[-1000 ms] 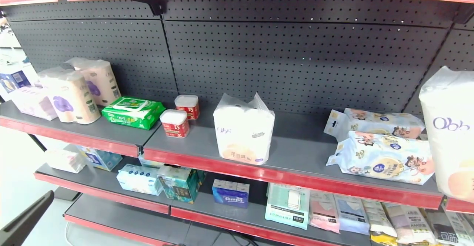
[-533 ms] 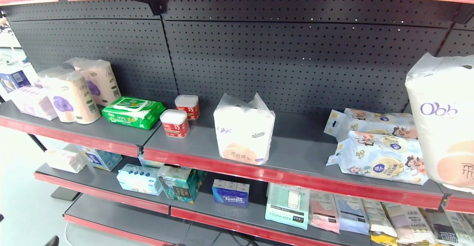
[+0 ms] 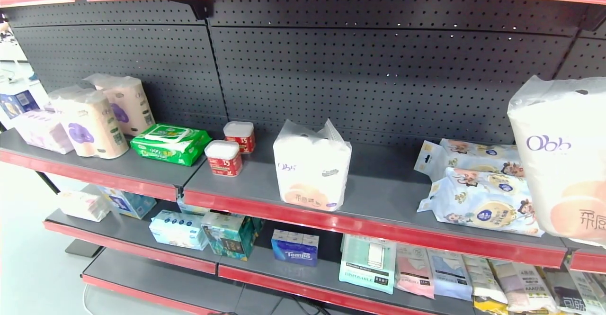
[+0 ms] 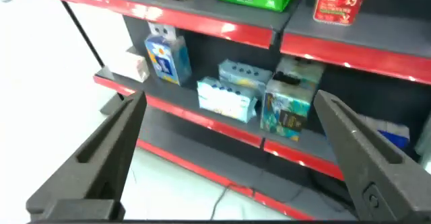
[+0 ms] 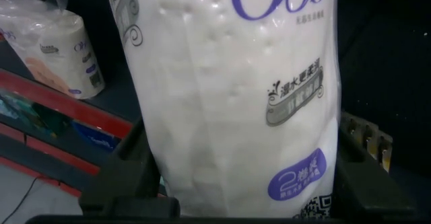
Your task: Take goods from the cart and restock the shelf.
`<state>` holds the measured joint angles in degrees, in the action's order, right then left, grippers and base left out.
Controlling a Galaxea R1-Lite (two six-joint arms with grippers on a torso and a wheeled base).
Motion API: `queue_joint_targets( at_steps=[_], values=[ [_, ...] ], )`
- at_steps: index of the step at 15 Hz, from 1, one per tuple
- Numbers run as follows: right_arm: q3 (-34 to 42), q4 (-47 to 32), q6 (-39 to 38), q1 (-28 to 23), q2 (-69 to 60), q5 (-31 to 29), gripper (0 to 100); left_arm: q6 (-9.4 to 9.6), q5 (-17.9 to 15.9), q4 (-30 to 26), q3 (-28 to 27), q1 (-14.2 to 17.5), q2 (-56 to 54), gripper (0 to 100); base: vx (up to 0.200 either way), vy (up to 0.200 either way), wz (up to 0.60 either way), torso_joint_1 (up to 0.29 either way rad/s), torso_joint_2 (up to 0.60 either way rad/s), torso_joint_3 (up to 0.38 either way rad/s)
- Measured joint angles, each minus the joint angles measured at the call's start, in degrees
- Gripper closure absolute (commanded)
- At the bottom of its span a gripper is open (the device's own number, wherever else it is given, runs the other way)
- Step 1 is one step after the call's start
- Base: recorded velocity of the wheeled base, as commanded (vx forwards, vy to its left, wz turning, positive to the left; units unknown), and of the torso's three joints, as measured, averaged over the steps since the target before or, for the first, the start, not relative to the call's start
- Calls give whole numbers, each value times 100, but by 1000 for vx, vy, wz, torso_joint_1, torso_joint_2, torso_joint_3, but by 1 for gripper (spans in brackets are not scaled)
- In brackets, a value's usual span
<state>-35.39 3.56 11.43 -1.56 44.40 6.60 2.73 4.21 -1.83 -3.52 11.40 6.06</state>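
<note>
Over the last second the big pack of toilet rolls (image 3: 561, 158) came in from the right toward the middle of the shelf (image 3: 378, 187) and rose a little, while the dark arm piece seen low at the left a second earlier had gone from the head view. The right jaws pinched this pack, one dark finger pressed against each flank low on the wrapper. It stood upright at the shelf's right end, its lower part crossing the red front edge and covering the right end of the two cartoon-printed wipes packs (image 3: 483, 196), which lay stacked near that end. Whether it rested on the shelf or hung clear of it could not be told. A smaller pack of rolls (image 3: 311, 166) stood upright near the front edge about midway along the shelf, well apart from the held one. Toward the left end sat two red tubs (image 3: 223, 157) with white lids, one behind the other, then a green wipes pack (image 3: 170, 143) lying flat, then beige roll packs (image 3: 90, 121) standing side by side. The left jaws were spread wide with nothing between them, low before the lower shelf (image 4: 202, 120), where pale blue tissue boxes (image 4: 229, 96) sat just beside a dark teal box (image 4: 289, 109).
</note>
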Motion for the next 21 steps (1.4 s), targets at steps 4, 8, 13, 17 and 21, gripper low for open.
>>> queue_joint_targets(
  at_steps=[4,8,13,17,21],
  values=[
    [67,-6,-6,0,15,-2,100,-128,-795,506,312,0,-77,0,0,0,0,0,0,0],
    [102,-4,-6,66,59,5,100,-294,-1397,508,347,-44,-66,0,0,0,0,0,0,0],
    [94,-6,0,79,94,5,100,-197,-1091,495,352,-74,-72,0,0,0,0,0,0,0],
    [91,-1,-6,79,89,5,100,-456,-920,516,352,-217,30,0,0,0,0,0,0,0],
    [100,-6,11,82,74,2,100,-208,-1072,505,352,-534,-37,0,0,0,0,0,0,0]
  ],
)
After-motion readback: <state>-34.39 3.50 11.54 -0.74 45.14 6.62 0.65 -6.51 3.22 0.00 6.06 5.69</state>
